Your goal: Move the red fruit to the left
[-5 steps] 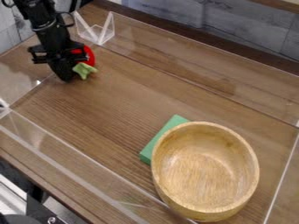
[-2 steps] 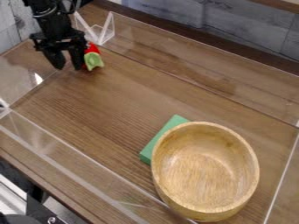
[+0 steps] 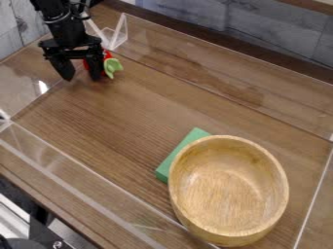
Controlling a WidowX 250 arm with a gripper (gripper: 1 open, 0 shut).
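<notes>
Wooden table: brown grained top (image 3: 143, 126), pale lines along its near-left side and its right side; tiled wall (image 3: 279, 34) behind.
Wooden bowl: light, round, its rim (image 3: 184, 160) facing up, at the lower right of the view.
Green pad: flat, square-cornered (image 3: 180, 151), partly hidden by the bowl's edge.
Gripper: black, at the upper left of the view, low over the table (image 3: 74, 56); fingers spread apart, one of them toward the fruit. Contact with the fruit: cannot tell.
Red fruit: small, glossy, on the table at the upper left (image 3: 107, 56), just beside the gripper and partly hidden by it, well apart from the bowl; green leafy bit (image 3: 112, 66) on the near side.
</notes>
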